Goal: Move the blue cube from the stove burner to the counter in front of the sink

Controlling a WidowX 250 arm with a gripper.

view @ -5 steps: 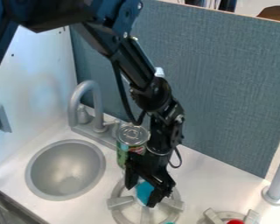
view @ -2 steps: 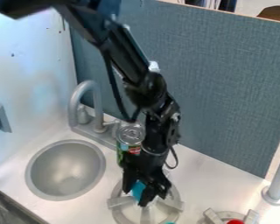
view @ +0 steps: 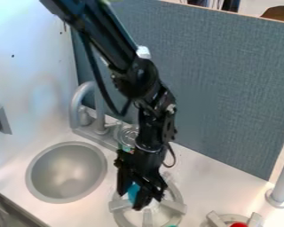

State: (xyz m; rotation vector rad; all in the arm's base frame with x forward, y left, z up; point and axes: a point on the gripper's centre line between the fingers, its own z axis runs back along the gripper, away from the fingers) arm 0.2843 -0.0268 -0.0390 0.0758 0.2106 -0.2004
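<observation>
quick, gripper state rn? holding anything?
Gripper: closed on a blue object, low over a burner.

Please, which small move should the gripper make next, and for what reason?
Probably a small move left, off the burner: the gripper has the blue object between its fingers, low over the burner, and the can stands close behind, so backward motion might bump something.

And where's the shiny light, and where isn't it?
In the camera view, little white glints sit on the glossy black robot arm; in the same view, the round grey sink has a soft pale sheen inside, while the blue-grey, cloth-like partition looks dull, with no bright glare.
</observation>
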